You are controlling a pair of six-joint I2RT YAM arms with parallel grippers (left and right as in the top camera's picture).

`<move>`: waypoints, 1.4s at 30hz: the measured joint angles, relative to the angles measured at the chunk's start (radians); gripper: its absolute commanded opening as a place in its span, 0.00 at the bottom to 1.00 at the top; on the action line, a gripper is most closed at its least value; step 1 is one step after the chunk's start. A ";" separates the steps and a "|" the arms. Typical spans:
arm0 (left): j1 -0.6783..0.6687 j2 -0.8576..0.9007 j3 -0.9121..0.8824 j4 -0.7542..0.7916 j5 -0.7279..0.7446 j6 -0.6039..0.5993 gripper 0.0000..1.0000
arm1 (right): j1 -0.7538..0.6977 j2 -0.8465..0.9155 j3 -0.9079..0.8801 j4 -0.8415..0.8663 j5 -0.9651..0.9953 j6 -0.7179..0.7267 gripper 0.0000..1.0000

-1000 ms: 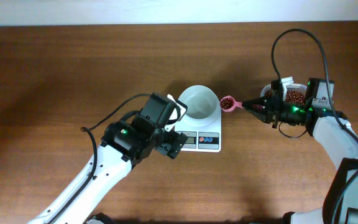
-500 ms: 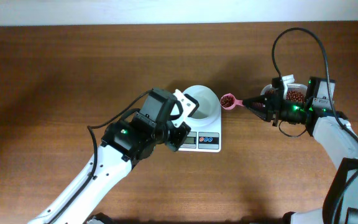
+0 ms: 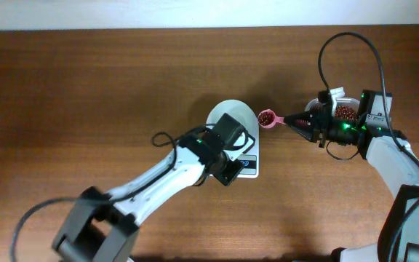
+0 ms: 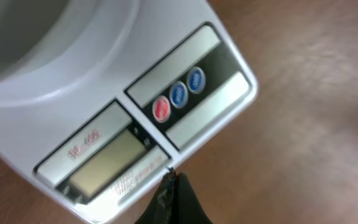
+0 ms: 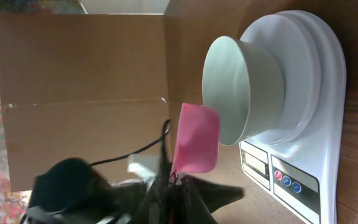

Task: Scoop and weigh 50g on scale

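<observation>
The white scale (image 3: 249, 167) carries a round white bowl (image 3: 230, 113). My left gripper (image 3: 228, 172) is shut and empty, with its tip over the scale's front edge by the grey display (image 4: 110, 163); that gripper (image 4: 174, 184) sits just left of the red and blue buttons (image 4: 178, 95). My right gripper (image 3: 297, 122) is shut on the handle of a pink spoon (image 3: 267, 118), which holds dark red-brown beans and hovers just right of the bowl. In the right wrist view the spoon (image 5: 197, 139) sits beside the bowl (image 5: 241, 87), above the gripper (image 5: 179, 186), and its beans are hidden.
A clear plastic tub (image 3: 345, 112) with more beans stands at the right, behind my right gripper. The left arm lies across the table from the lower left and covers the scale's display from above. A brown cardboard wall (image 5: 79, 81) shows behind the bowl.
My left gripper has gone from open to shut and swung right, over the scale's display. The right arm and the spoon have stayed still.
</observation>
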 measured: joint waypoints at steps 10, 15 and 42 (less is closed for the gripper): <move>0.000 0.088 -0.001 0.169 -0.022 0.005 0.00 | 0.000 0.000 0.000 0.000 0.000 0.000 0.04; 0.000 0.127 -0.001 0.171 -0.022 0.014 0.00 | 0.000 0.000 0.000 0.000 0.000 0.000 0.04; -0.010 0.142 0.022 0.120 -0.026 0.061 0.00 | 0.000 0.000 0.000 0.000 0.000 -0.001 0.04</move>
